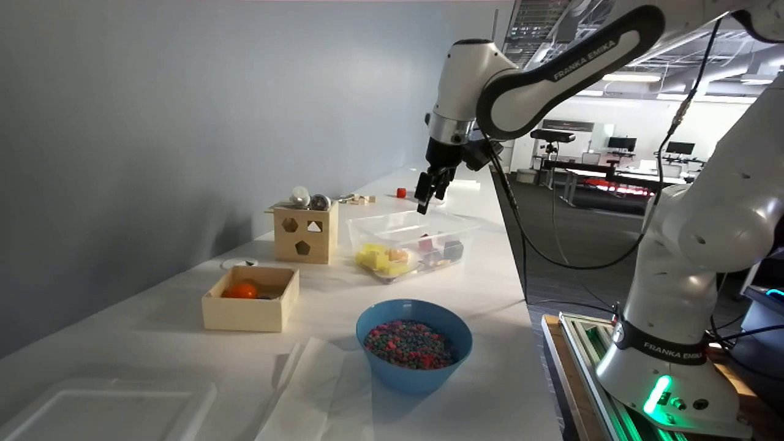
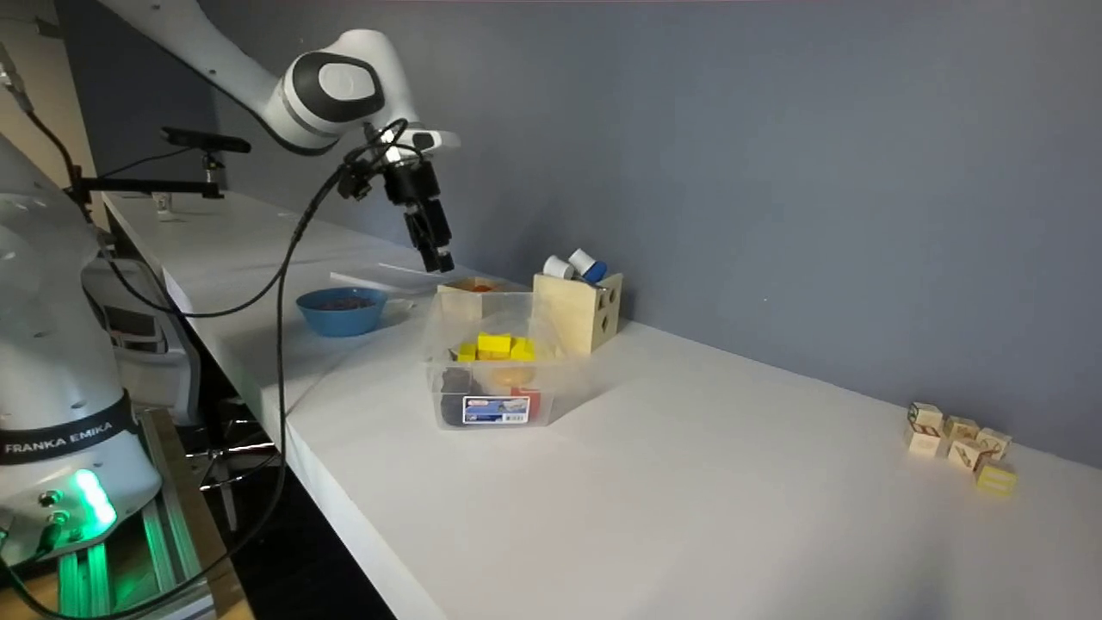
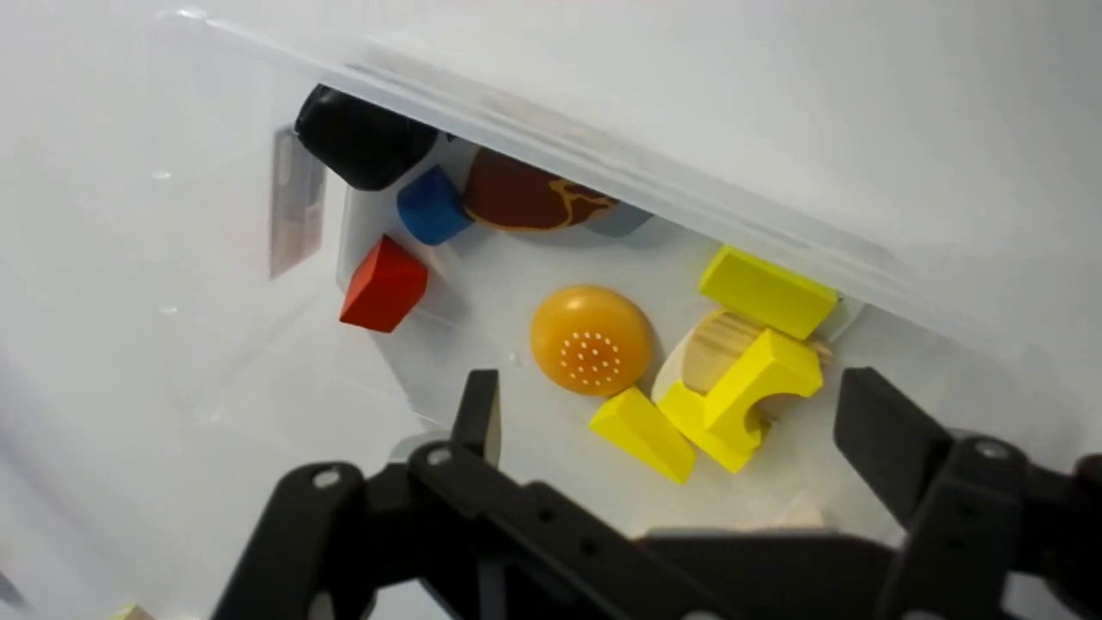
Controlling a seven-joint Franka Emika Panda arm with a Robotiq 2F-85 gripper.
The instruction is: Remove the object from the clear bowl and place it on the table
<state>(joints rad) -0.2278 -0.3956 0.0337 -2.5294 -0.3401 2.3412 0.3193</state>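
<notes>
The clear bowl [image 3: 250, 344] shows as a transparent rectangular tub, also in both exterior views [image 1: 370, 231] [image 2: 551, 366]. The object, a black roundish lump [image 3: 366, 138], lies inside, near the labelled end wall and a long wall. Dark shapes through the tub wall [image 1: 453, 249] [image 2: 455, 381] may be it. My gripper [image 3: 670, 387] is open and empty, high above the tub in both exterior views [image 1: 422, 205] [image 2: 437, 263]. Yellow blocks in the tub appear between its fingers; the lump appears outside them, to the upper left. The tub stands on the white table [image 1: 334, 306] [image 2: 689, 482].
In the tub are yellow blocks [image 3: 637, 435], an orange bun [image 3: 590, 340] and a red block [image 3: 386, 284]. Around it stand a blue bowl [image 1: 413, 380], an open wooden box [image 1: 242, 313], a shape box [image 1: 304, 236] and wooden blocks [image 2: 960, 439]. A wall runs behind.
</notes>
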